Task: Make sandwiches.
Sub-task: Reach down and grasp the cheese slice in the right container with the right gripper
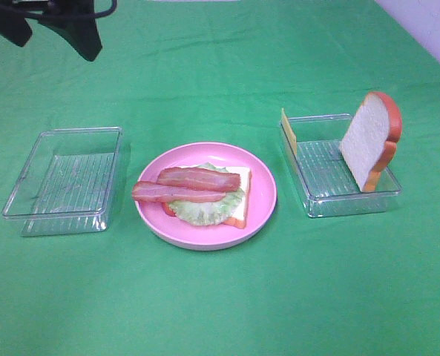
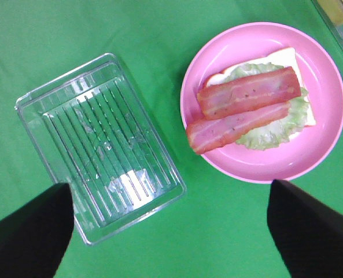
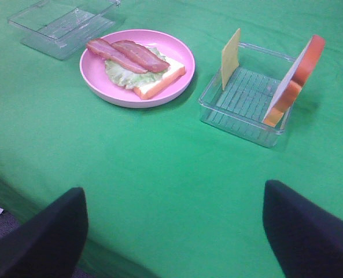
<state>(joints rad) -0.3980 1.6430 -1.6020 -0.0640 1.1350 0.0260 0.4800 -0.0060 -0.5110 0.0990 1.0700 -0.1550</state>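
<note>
My left end effector (image 2: 170, 184) hangs with its two dark, blunt fingers (image 2: 26, 237) spread wide and nothing between them. Below it I see the green cloth tabletop (image 1: 220, 311), with the left tray (image 2: 102, 150) on one side and the pink plate (image 2: 258, 174) on the other. My right end effector (image 3: 174, 188) is just as wide open and has hold of nothing, over bare cloth well apart from the food.

The left tray is clear, glossy plastic, rectangular with rounded corners and a ribbed floor. The plate is round, smooth and shallow. It carries the sandwich so far. The bottom bread slice (image 3: 170, 70) lies flat, white with an orange-brown crust. A frilly pale-green lettuce leaf (image 1: 205, 210) lies on it, and two wavy reddish-brown bacon strips (image 2: 249, 92) lie side by side across the top, their ends overhanging the leaf.

The right tray (image 1: 331, 204) is the same ribbed clear plastic. A thin yellow cheese square (image 3: 231, 51) stands on edge against the end wall nearer the plate. The second bread slice (image 1: 364, 144) stands tilted at the far end, white face towards the cheese and its rounded crust uppermost.
</note>
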